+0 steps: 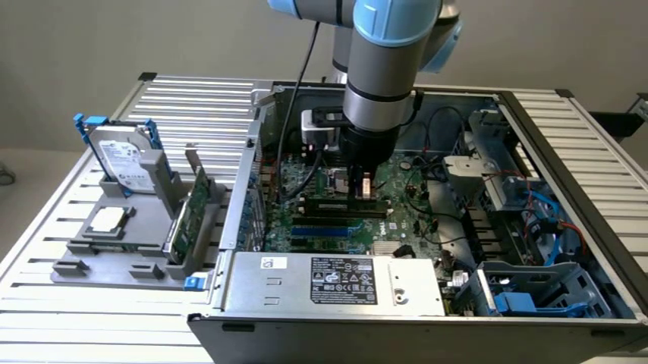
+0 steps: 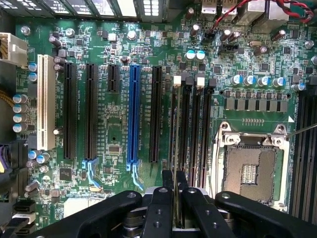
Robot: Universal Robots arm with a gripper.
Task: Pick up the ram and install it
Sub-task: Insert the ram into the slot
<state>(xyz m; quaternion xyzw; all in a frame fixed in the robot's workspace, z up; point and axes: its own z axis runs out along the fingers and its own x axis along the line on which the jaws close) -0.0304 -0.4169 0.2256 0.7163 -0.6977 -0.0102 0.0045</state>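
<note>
Wrist view: my end effector (image 2: pixel 174 176) is clamped on the ram (image 2: pixel 174 208) above the memory slots (image 2: pixel 187 124); seating it likely needs exact alignment.

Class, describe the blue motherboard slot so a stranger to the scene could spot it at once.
Inside the computer case lies a green motherboard, crossed by a row of long slots. The blue slot stands between black slots, with a white slot at the row's end; it alone is blue.

The arm (image 1: pixel 390 45) is cut off at the exterior view's top edge. Pinched in the gripper (image 2: pixel 174 173), the ram (image 2: pixel 174 203) shows only 1 thin edge, probably; its chips are hidden.
</note>
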